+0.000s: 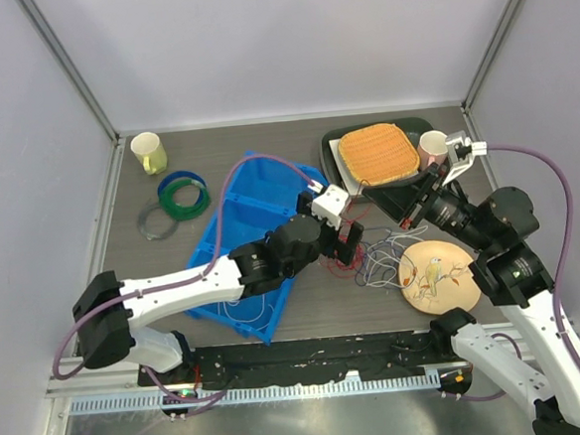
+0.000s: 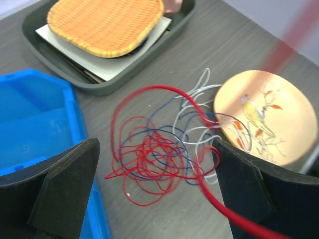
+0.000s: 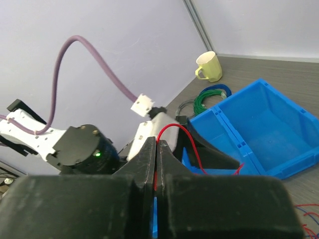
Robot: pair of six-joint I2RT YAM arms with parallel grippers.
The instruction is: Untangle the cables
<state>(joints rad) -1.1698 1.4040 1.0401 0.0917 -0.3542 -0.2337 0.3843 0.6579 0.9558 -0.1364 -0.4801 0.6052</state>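
The cables are thin red, white and dark blue strands tangled on the table between the blue bin and the plate. In the left wrist view the red tangle lies between my open fingers, with white loops toward the plate. My left gripper is open well above the tangle. One red strand runs up past its right finger. My right gripper is shut on a red cable, which arcs out of the fingertips, held above the table.
A blue bin lies left of the tangle. A bird-painted plate lies to its right. A dark tray holds an orange woven mat. A pink cup, yellow mug and coiled rings stand farther off.
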